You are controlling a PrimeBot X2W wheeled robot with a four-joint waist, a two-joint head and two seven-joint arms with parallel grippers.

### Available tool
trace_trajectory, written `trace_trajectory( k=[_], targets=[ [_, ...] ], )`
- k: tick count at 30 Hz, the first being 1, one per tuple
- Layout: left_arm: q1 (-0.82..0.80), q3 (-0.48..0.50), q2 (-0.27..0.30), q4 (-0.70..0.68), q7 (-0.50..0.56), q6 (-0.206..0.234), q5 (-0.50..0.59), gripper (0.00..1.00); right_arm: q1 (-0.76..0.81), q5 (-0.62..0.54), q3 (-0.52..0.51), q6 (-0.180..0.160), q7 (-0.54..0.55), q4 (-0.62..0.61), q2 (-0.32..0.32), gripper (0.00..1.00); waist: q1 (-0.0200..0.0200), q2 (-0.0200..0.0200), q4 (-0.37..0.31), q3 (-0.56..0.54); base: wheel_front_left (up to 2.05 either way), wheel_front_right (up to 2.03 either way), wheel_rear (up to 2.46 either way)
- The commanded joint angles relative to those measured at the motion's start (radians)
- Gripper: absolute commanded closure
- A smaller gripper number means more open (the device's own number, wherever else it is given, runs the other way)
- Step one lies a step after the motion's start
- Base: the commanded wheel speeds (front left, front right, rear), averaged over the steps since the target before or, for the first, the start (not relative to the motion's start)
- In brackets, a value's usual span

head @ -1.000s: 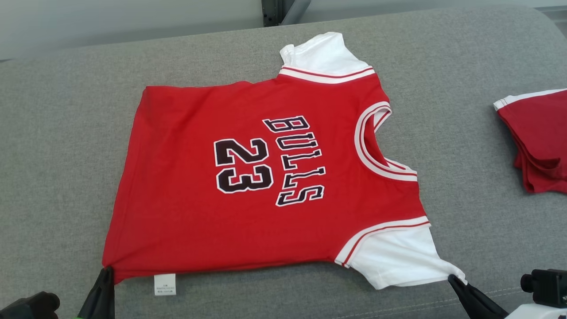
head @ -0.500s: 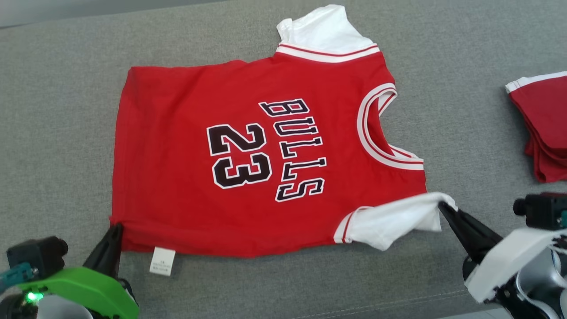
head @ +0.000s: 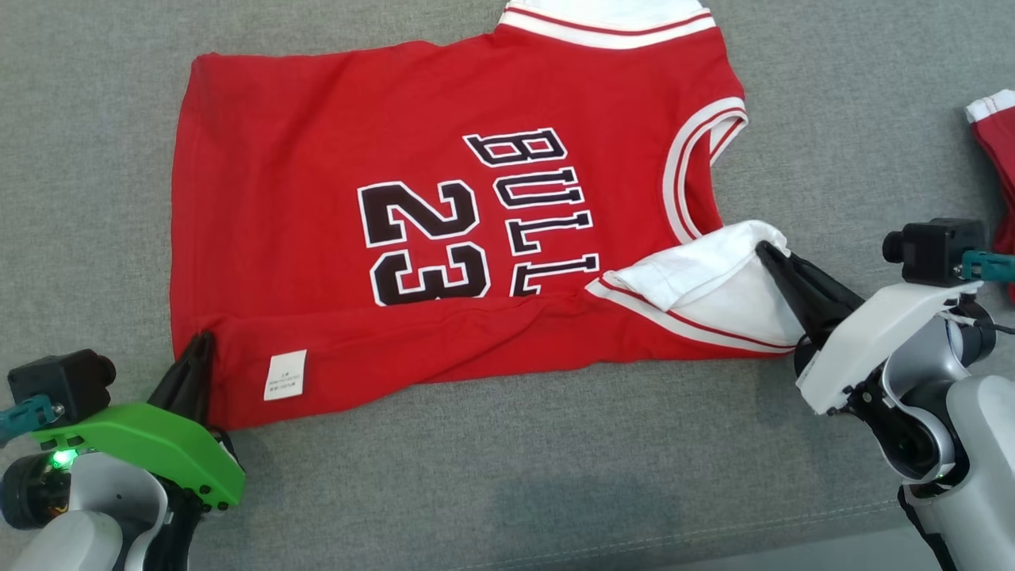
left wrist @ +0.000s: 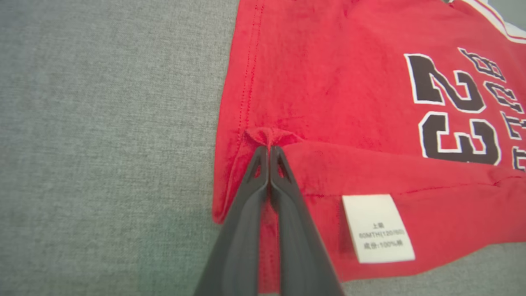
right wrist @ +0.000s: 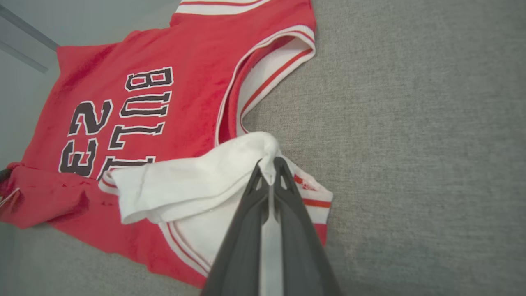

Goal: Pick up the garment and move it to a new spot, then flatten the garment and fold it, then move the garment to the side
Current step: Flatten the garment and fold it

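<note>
The garment (head: 333, 159) is a red jersey with white sleeves and black "BULLS 23" print, lying on the grey cushion (head: 79, 198). Its near edge is folded up over the body, covering the bottom of the lettering. My left gripper (head: 202, 342) is shut on the garment's hem corner (left wrist: 267, 137), next to a white care label (head: 285, 374). My right gripper (head: 767, 250) is shut on the white sleeve (right wrist: 197, 176), which is pulled up and over toward the collar (head: 698, 151). The far sleeve (head: 610, 12) is cut off by the top edge of the head view.
A second red garment with white trim (head: 995, 143) lies at the right edge of the cushion. Bare grey cushion stretches to the left (left wrist: 102, 123) and right (right wrist: 411, 123) of the jersey. A seam runs along the cushion's near edge (head: 714, 531).
Both grippers have carried the garment's near edge away from me, folding it over the body. The head camera has tilted down, so the whole scene has shifted up the view.
</note>
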Motion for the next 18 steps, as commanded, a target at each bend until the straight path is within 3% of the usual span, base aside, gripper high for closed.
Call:
trace_trajectory(
  k=[1, 2, 3, 4, 5, 6, 7, 14, 18],
  targets=[
    [-0.021, 0.0, -0.008, 0.01, -0.009, -0.01, -0.005, 1.0, -0.015, 0.003, 0.008, 0.0, -0.015, 0.014, -0.007, 1.0, 0.0, 0.0, 0.01, 0.016, 0.0, 0.0, 0.0],
    [-0.026, -0.004, -0.016, 0.02, -0.015, -0.017, -0.004, 0.9, -0.025, 0.002, 0.015, 0.0, -0.031, 0.031, -0.009, 1.0, 0.0, 0.0, 0.012, 0.018, 0.0, 0.0, 0.0],
    [-0.031, -0.007, -0.023, 0.029, -0.024, -0.023, -0.002, 0.61, -0.035, -0.001, 0.018, 0.0, -0.053, 0.045, -0.009, 1.0, 0.0, 0.0, 0.014, 0.02, 0.0, 0.0, 0.0],
    [-0.036, -0.01, -0.029, 0.038, -0.03, -0.029, 0.001, 0.0, -0.04, 0.0, 0.028, 0.0, -0.069, 0.057, -0.009, 1.0, 0.0, 0.0, 0.016, 0.019, 0.0, 0.0, 0.0],
    [-0.041, -0.012, -0.036, 0.044, -0.044, -0.035, 0.009, 0.0, -0.044, -0.002, 0.036, 0.0, -0.092, 0.064, -0.012, 0.74, 0.0, 0.0, 0.018, 0.018, 0.0, 0.0, 0.0],
    [-0.048, -0.011, -0.048, 0.048, -0.064, -0.042, 0.013, 0.0, -0.047, -0.008, 0.038, 0.0, -0.123, 0.068, -0.016, 0.15, 0.0, 0.0, 0.019, 0.016, 0.0, 0.0, 0.0],
    [-0.053, -0.012, -0.056, 0.053, -0.083, -0.05, 0.019, 0.0, -0.045, -0.003, 0.041, 0.0, -0.148, 0.076, -0.014, 0.0, 0.0, 0.0, 0.021, 0.013, 0.0, 0.0, 0.0],
    [-0.076, -0.003, -0.12, 0.085, -0.276, -0.059, 0.103, 0.0, 0.008, -0.056, 0.031, 0.0, -0.338, 0.075, -0.012, 0.0, 0.0, 0.0, 0.024, -0.033, 0.0, 0.0, 0.0],
    [-0.093, 0.026, -0.164, 0.096, -0.351, -0.054, 0.174, 0.0, 0.045, -0.163, -0.026, 0.0, -0.476, 0.053, 0.016, 0.0, 0.0, 0.0, 0.012, -0.062, 0.0, 0.0, 0.0]
  ],
)
